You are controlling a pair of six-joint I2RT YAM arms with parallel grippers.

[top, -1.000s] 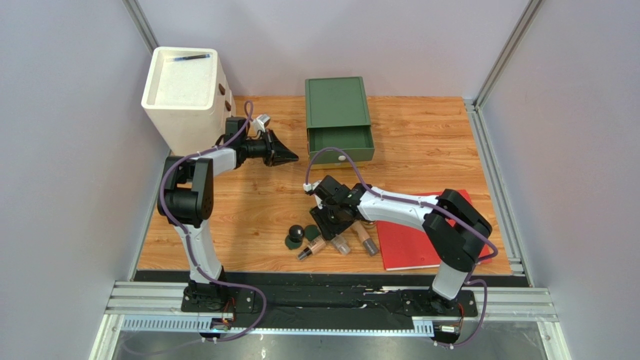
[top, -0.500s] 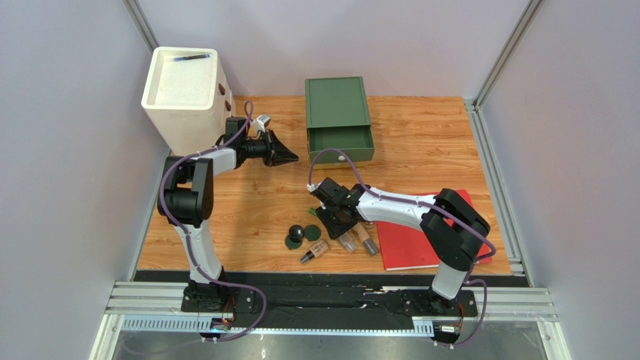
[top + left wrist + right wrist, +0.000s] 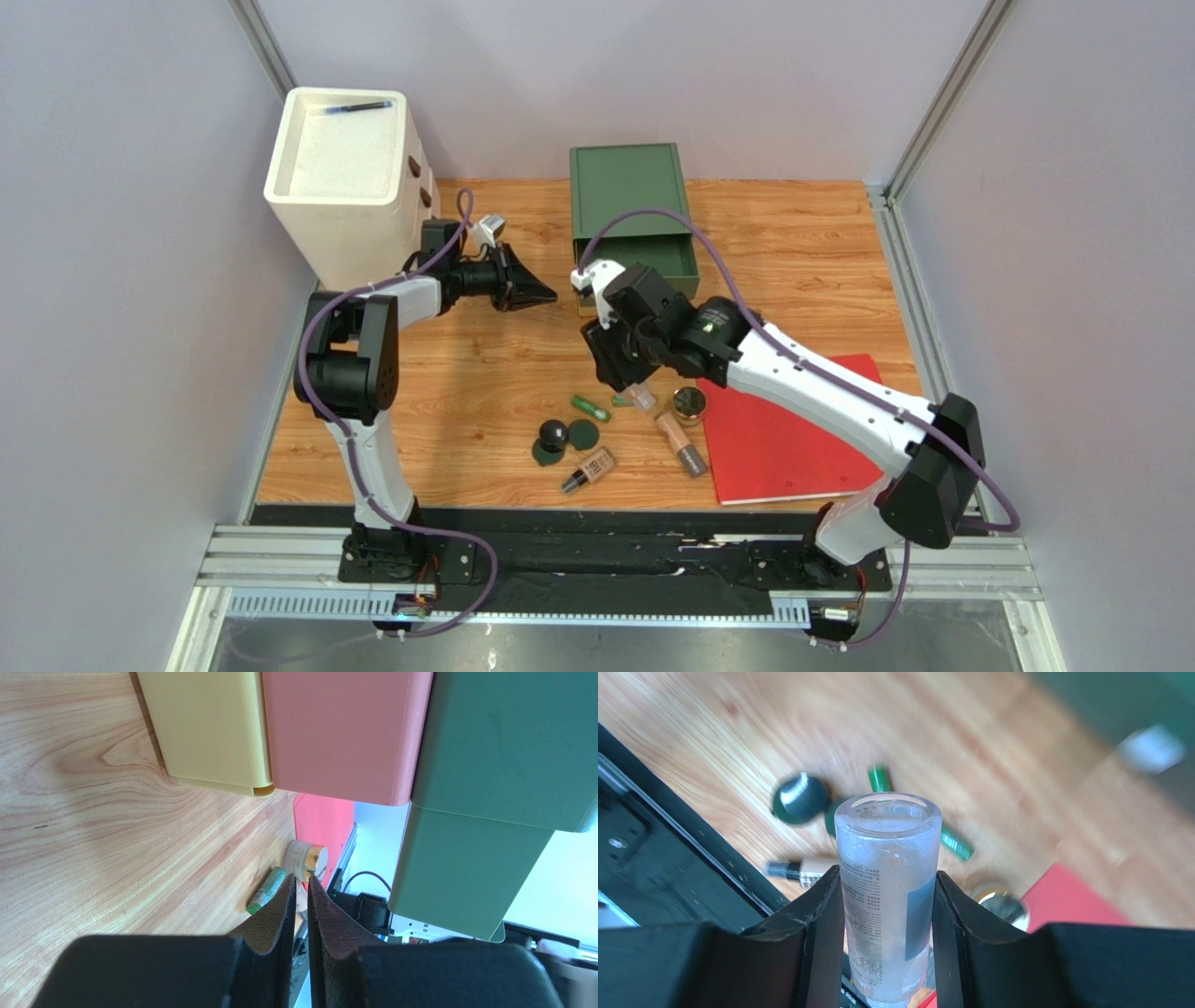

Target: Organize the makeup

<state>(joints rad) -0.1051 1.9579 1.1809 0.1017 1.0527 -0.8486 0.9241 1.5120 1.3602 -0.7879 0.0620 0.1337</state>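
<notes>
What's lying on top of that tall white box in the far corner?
A slim dark stick lies on the sunken top of the white box, near its far edge; it is too small to identify. The box's inside is hidden by its walls.

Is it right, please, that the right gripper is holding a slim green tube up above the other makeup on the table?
Not quite: the right wrist view shows the right gripper holding a clear bottle, not a slim green tube. The rest stands.

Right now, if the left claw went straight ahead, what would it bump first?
The left claw would probably hit the stack of drawers, near the pink drawer; it might just slip past.
</notes>
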